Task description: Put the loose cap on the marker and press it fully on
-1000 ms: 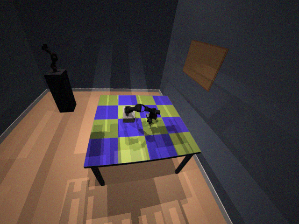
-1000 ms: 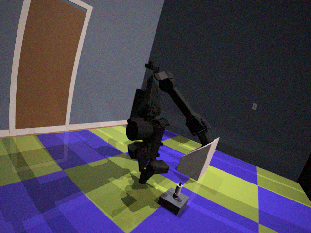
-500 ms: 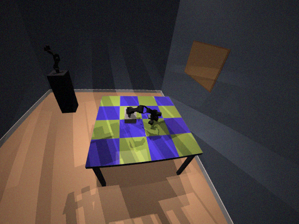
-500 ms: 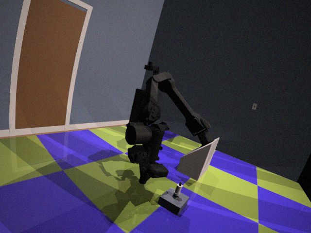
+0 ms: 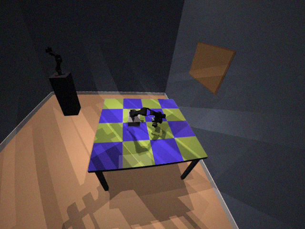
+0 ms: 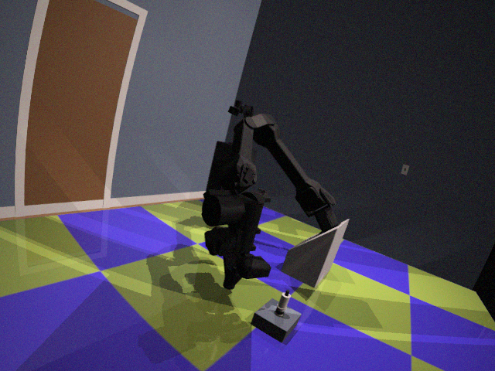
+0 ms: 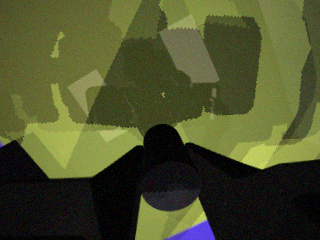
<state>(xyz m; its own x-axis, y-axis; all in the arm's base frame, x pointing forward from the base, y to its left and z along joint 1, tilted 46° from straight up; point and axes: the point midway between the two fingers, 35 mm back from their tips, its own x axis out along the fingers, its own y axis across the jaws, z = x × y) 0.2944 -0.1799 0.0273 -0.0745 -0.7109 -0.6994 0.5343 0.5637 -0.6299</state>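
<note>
My gripper has its jaws clamped on the dark cap, low over the checkered surface. The marker stands upright in its holder block, just beside the gripper.

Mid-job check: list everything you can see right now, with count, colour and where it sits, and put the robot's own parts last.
table: one, blue and yellow-green checks, middle of the room
holder block: one, grey, on the table in front of the arm
marker: one, pale barrel with dark tip, upright in the holder block, uncapped
cap: one, dark, between the gripper fingers
tilted panel: one, grey, on the table by the arm's base
pedestal: one, black, on the floor
gripper: one, black, shut on the cap, low over the table
</note>
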